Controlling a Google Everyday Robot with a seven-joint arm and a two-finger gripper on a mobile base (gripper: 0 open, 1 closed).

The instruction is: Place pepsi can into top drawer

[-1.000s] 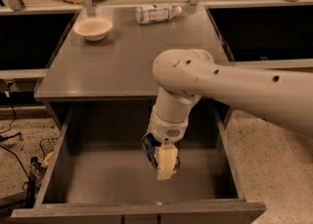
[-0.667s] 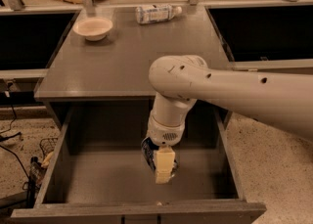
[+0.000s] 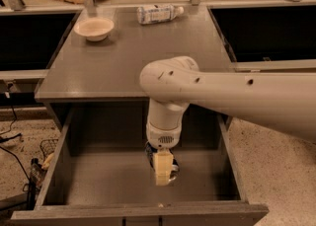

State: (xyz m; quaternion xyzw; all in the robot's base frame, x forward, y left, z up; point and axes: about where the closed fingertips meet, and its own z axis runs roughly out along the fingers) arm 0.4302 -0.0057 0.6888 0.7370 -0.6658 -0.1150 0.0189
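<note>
Camera view checked: noted pincer (image 3: 163, 169) sunk slightly lower within drawer (image 3: 138, 215), still clamped on can (image 3: 172, 171), silver end close above drawer floor near front centre; judged placement nearly complete, release outstanding.

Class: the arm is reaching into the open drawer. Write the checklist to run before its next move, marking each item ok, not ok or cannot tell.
1. Drawer open: ok.
2. Claw down inside the drawer: ok.
3. Can at the claw: ok.
4. Can touching the drawer floor: cannot tell.
5. Bottle and bowl on the cabinet top, apart from the arm: ok.
</note>
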